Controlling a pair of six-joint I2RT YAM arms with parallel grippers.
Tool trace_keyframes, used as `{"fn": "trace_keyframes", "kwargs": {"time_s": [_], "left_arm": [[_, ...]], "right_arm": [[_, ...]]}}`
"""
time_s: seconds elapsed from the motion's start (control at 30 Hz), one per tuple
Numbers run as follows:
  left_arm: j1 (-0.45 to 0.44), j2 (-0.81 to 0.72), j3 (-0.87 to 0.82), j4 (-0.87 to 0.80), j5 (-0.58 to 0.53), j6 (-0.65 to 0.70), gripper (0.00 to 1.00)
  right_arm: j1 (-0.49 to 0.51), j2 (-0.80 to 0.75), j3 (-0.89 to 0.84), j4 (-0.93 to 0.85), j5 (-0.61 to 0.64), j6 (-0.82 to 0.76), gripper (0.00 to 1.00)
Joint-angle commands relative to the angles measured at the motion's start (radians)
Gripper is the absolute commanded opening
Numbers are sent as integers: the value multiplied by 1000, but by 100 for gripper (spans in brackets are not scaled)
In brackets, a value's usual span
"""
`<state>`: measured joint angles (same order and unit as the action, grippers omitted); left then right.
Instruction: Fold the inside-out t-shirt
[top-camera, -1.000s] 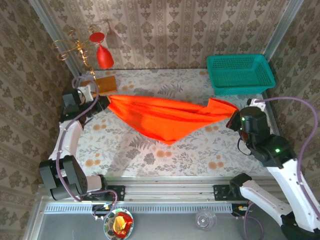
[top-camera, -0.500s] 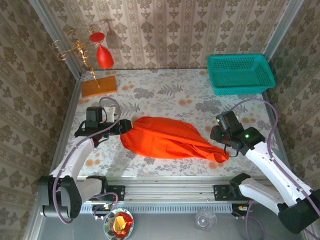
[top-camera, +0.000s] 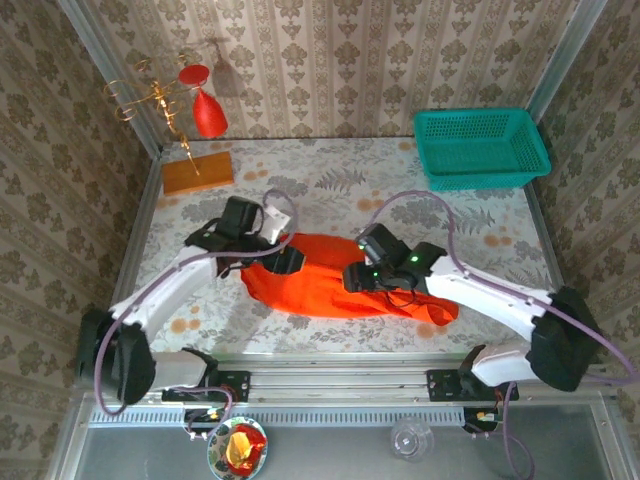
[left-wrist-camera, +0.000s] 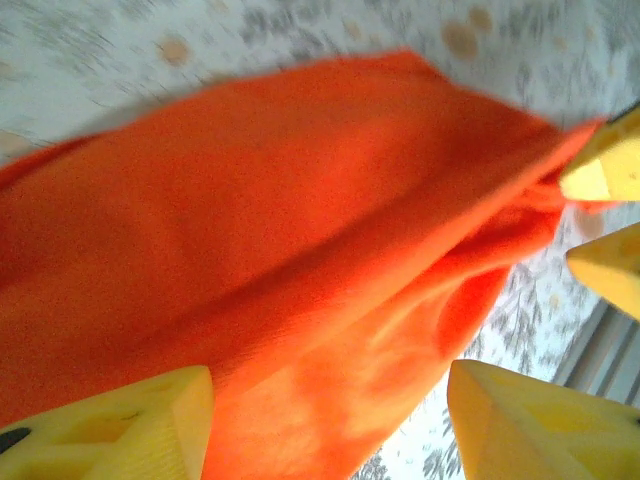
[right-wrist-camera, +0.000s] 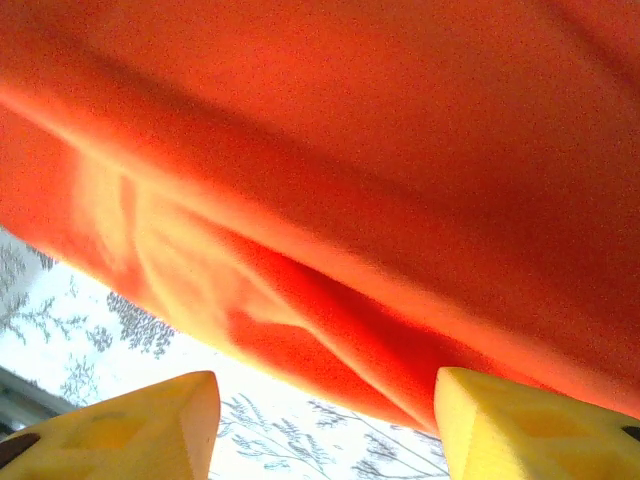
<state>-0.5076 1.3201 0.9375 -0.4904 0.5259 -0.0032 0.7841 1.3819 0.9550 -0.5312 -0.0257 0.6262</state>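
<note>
The inside-out t-shirt (top-camera: 325, 288) lies bunched in a long orange-red heap on the flowered table, near the front. My left gripper (top-camera: 285, 262) hovers over its left part, jaws wide apart. In the left wrist view the t-shirt (left-wrist-camera: 280, 230) spreads under the open left gripper (left-wrist-camera: 330, 430), with nothing pinched; the right gripper's yellow fingertips (left-wrist-camera: 600, 175) show at the right edge. My right gripper (top-camera: 356, 277) is above the shirt's middle. In the right wrist view the open right gripper (right-wrist-camera: 325, 430) straddles the t-shirt's (right-wrist-camera: 380, 170) folded edge and bare table.
A teal basket (top-camera: 482, 148) stands at the back right. An orange-brown wooden block (top-camera: 197, 172) and a red ornament on a gold stand (top-camera: 208, 115) sit at the back left. The metal rail (top-camera: 340, 385) runs along the front edge.
Both grippers held the shirt stretched between them, brought it down toward the front, then let go. Each has since moved inward over the heap, jaws now apart.
</note>
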Motion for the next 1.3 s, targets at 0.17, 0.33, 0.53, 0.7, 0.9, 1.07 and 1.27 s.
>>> {"fn": "trace_keyframes", "kwargs": {"time_s": [0.17,0.33,0.53,0.7,0.9,1.07,1.27], "left_arm": [[-93,216,220,-178,-1,273,64],[-116,299,291,-233,6,379,65],[-148,380,350,-319,-27,471,66],[-188,418,354,-340,-49,526,66],[-206,483,367,-349,-151,544,61],[-215,495,402,-337,-234,519,23],[-163,409,476,-291,-219,420,0]], "right_arm": [[53,201,62,47,54,-52,61],[74,239,91,36,33,-81,34],[90,220,48,81,-80,-76,3],[101,179,-25,97,-98,-25,0],[101,94,-113,83,-41,44,0],[98,53,-137,39,7,52,0],[99,-20,-183,74,-50,40,0]]}}
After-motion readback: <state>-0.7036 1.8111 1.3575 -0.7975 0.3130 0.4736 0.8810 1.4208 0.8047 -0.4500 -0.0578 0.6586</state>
